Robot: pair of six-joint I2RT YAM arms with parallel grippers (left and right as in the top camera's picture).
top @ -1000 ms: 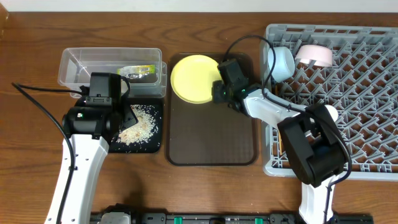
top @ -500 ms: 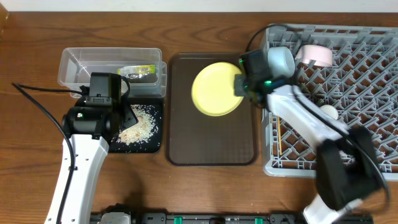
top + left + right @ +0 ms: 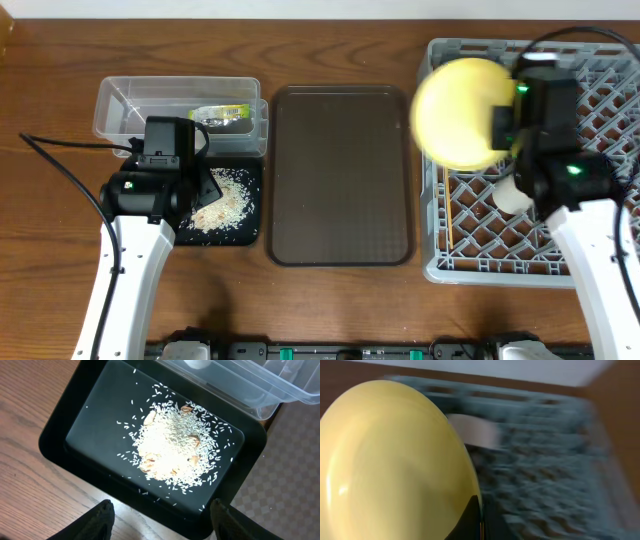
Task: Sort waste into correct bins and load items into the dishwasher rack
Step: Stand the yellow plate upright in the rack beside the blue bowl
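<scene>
Right gripper (image 3: 498, 127) clamped on yellow plate (image 3: 455, 110) above grey rack (image 3: 600, 250); left gripper (image 3: 162, 517) parted, empty, over rice (image 3: 170, 450) in black tray (image 3: 85, 425).

The worktop (image 3: 40, 200) is brown wood with visible grain and a soft sheen. The clear rectangular plastic tub (image 3: 110, 88) is transparent and glossy, and the green-and-yellow printed wrapper (image 3: 222, 114) inside it looks like shiny film. The shallow black rectangular tray (image 3: 90, 420) is smooth plastic with a dull gleam; the whitish rice (image 3: 170, 445) on it is matt and grainy. The dark brown serving tray (image 3: 340, 180) has a finely textured, matt face. The round yellow plate (image 3: 455, 110) is smooth and glossy, catching highlights. The grey plastic crate (image 3: 480, 240) is matt lattice, holding thin wooden chopsticks (image 3: 449, 215) of pale bare wood.
</scene>
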